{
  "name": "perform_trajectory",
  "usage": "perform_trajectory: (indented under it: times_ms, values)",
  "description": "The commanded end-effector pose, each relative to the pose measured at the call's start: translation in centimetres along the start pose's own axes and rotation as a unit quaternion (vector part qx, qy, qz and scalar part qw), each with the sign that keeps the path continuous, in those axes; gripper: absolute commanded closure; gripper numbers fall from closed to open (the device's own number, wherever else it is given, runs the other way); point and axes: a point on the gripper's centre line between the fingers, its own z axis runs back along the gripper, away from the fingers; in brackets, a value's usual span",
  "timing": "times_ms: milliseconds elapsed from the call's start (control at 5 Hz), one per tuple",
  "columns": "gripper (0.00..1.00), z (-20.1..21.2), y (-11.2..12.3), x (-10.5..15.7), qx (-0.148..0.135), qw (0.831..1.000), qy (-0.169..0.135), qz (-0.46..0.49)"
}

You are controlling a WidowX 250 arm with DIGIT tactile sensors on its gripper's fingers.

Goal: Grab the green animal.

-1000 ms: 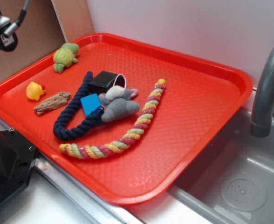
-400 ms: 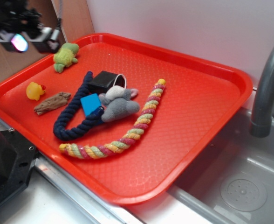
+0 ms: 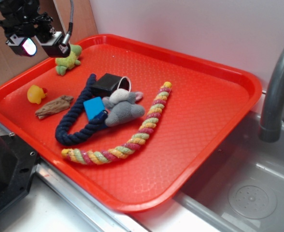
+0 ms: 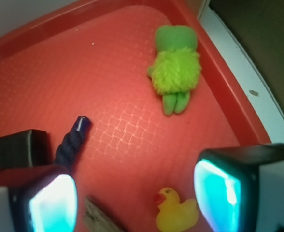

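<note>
Still approach phase: claw [image 4: 134, 193] wide open, empty, above tray's [image 3: 205, 121] far-left corner. Green animal [image 4: 176, 67] lies near that corner's rim, ahead of fingers. Shift fwd, center over body, descend, avoid duck [image 4: 176, 212].

No text, label, brand, number or sign can be read in either view: the blue card [image 3: 94, 107] lying against the grey plush elephant [image 3: 124, 109] shows a plain face, and the black box [image 3: 106, 84] just behind the elephant bears no legible marking.
</note>
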Motion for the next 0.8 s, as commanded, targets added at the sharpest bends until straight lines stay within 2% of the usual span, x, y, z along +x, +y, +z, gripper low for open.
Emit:
perform_trajectory:
  times_ms: [0,200,400,600]
  values:
    - [0.00,0.9,-0.1,1.3,0.007,1.000,-0.022,-0.009]
    - [0.00,-2.1,1.3,3.9,0.059,0.995,-0.054,0.060]
    - [0.00,-2.9,1.8,5.2,0.063,0.988,-0.079,0.116]
    - [0.00,-3.5,2.6,5.8,0.089,0.976,-0.092,0.178]
